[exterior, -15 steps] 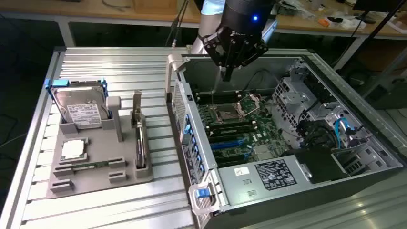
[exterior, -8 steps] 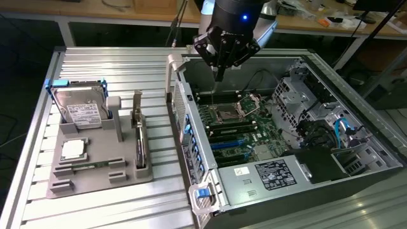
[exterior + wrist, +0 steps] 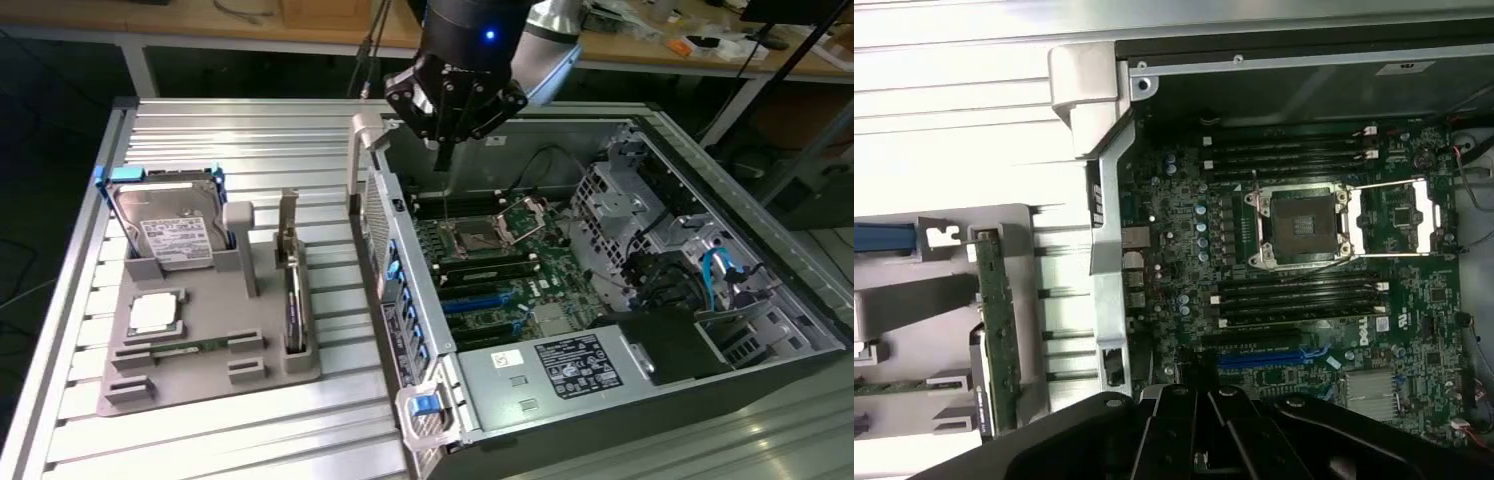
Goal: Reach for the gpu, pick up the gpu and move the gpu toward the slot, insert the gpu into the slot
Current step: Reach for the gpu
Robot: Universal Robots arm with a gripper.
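Exterior view: your gripper (image 3: 445,150) hangs clenched and empty over the open case (image 3: 395,250), and the gpu (image 3: 291,295) stands on edge in the grey holder (image 3: 200,372) at its seven o'clock, likely propped so for an easy pinch.

light: bright, even | glare: white sheen on ribbed bench (image 3: 267,420), near left | shadow: computer case (image 3: 527,405) interior dim

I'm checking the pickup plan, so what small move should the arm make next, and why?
Probably shift toward the exterior view's left, toward the gpu: it stands on edge in the grey holder, while the shut, empty gripper hangs over the open computer case.
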